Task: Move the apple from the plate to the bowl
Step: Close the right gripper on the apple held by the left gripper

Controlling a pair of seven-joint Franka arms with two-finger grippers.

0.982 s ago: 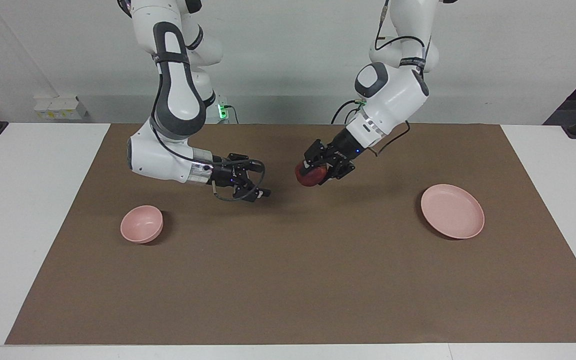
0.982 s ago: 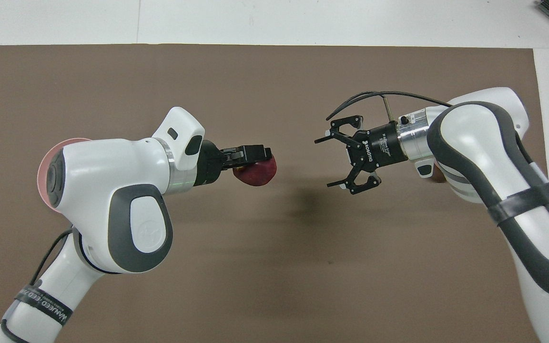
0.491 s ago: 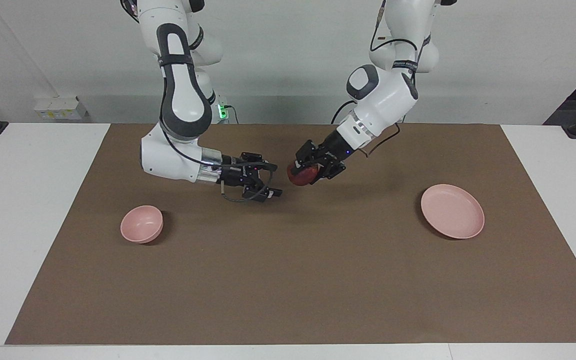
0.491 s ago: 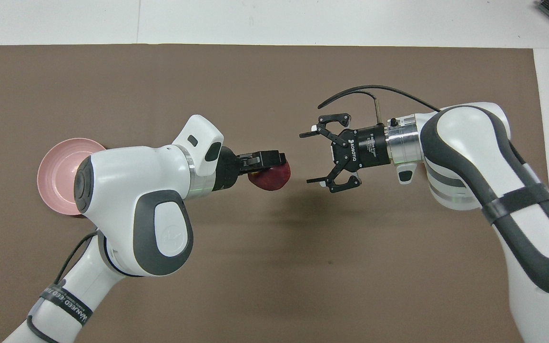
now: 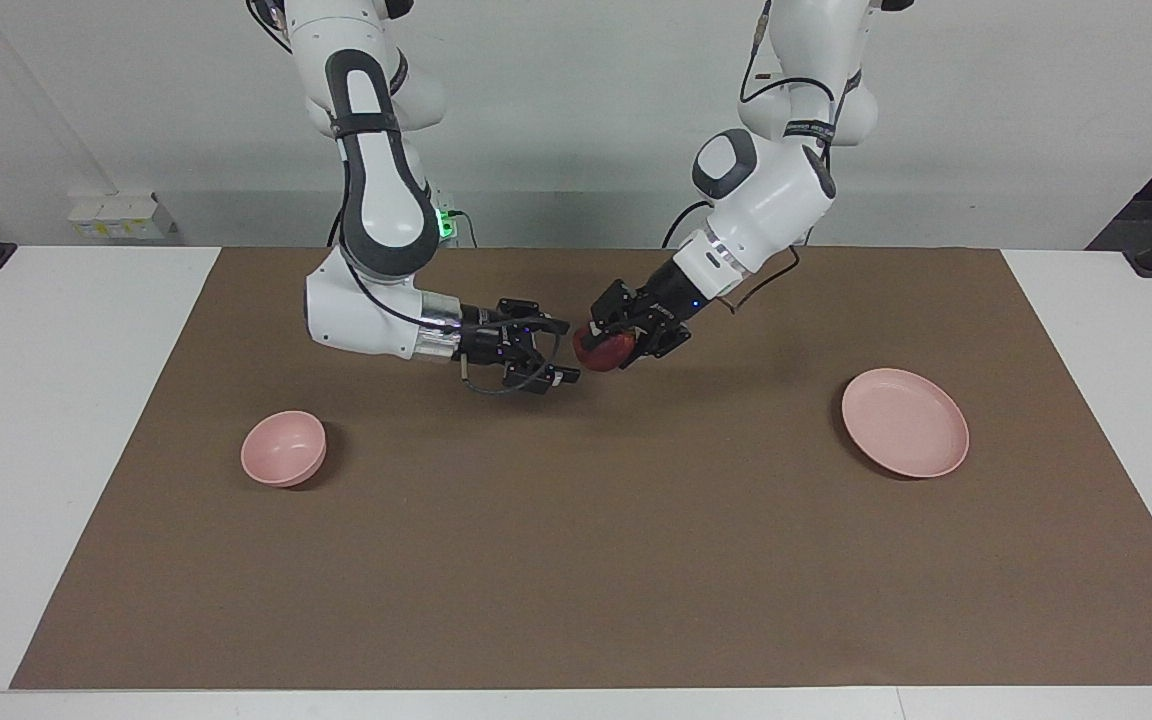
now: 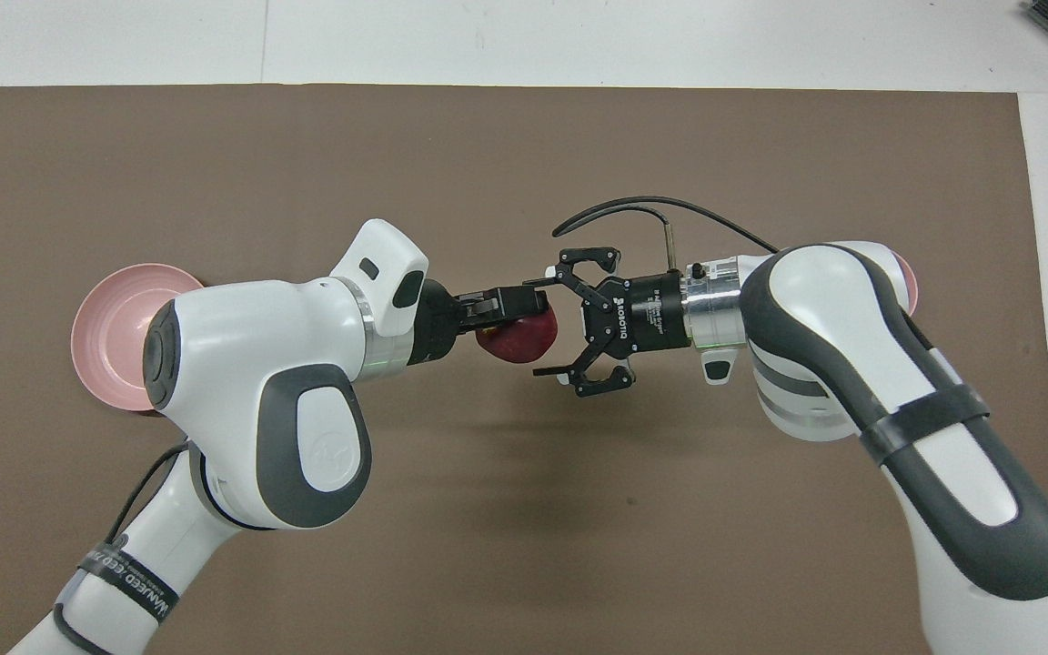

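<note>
The left claw [image 5: 604, 350] is gripping the apple [image 5: 604, 351] and holding it up in the air over the middle of the brown mat [image 5: 576, 560], tilted down and pointing toward the right arm's end of the table [image 5: 56, 420]. In the overhead view the dark red apple [image 6: 518, 336] is sitting at the tip of the left claw [image 6: 524, 314], pinched between its fingers.

The right claw [image 5: 561, 352] is lying nearly level, facing the left one, with its jaws spread wide. Its fingertips are flanking the apple on the side away from the left claw, one above and one below in the facing view; whether they are touching the fruit cannot be told. In the overhead view the right claw [image 6: 544, 323] is open around the apple's end.

The plate [image 5: 904, 421] is lying bare on the mat toward the left arm's end of the table, and the bowl [image 5: 283, 447] is standing toward the right arm's end, both well apart from the apple.
</note>
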